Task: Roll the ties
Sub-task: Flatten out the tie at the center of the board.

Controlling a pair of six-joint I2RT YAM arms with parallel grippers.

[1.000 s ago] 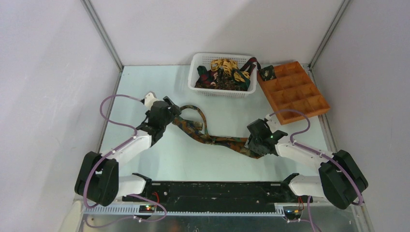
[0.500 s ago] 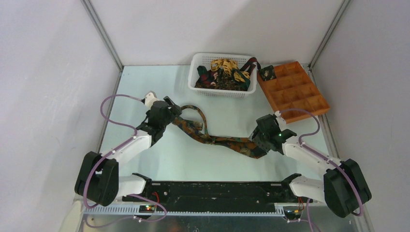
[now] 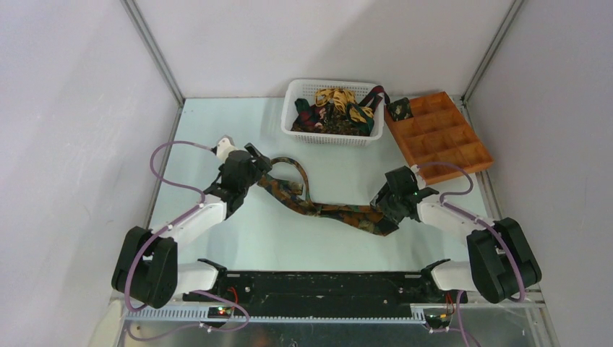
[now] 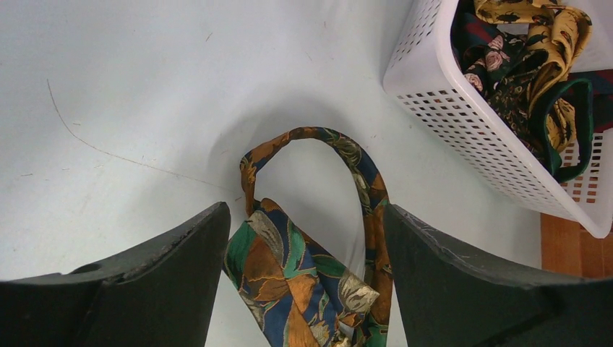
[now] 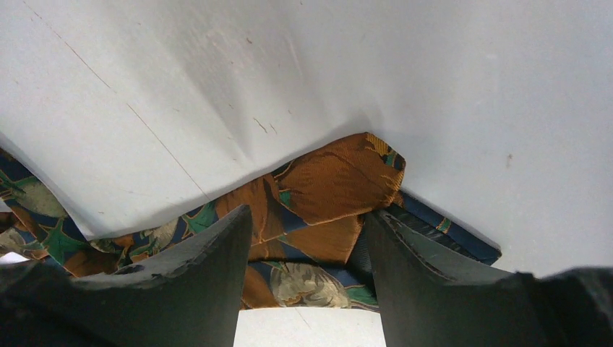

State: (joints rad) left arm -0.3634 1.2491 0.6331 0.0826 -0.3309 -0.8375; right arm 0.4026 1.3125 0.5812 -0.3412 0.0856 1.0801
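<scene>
One patterned tie [image 3: 325,211], dark green, brown and orange, lies unrolled across the table between both arms. My left gripper [image 3: 258,171] hangs open over its narrow end. In the left wrist view that end [image 4: 289,275] lies between the wide-apart fingers [image 4: 181,260], with a loop of tie curling ahead of them. My right gripper [image 3: 385,210] stands open over the wide end. In the right wrist view the folded wide end [image 5: 340,173] lies flat under and between the fingers [image 5: 209,246]. A small rolled tie [image 3: 399,109] sits in the tray's far-left compartment.
A white plastic basket [image 3: 329,137] at the back holds several more ties, yellow-gold and dark ones; it also shows in the left wrist view [image 4: 463,123]. An orange-brown compartment tray [image 3: 441,137] stands to its right. Grey walls close in the table on three sides.
My right gripper has opened wider and moved a little toward the back, still low over the tie's wide end, which now lies folded on the table. The left arm has stayed put.
</scene>
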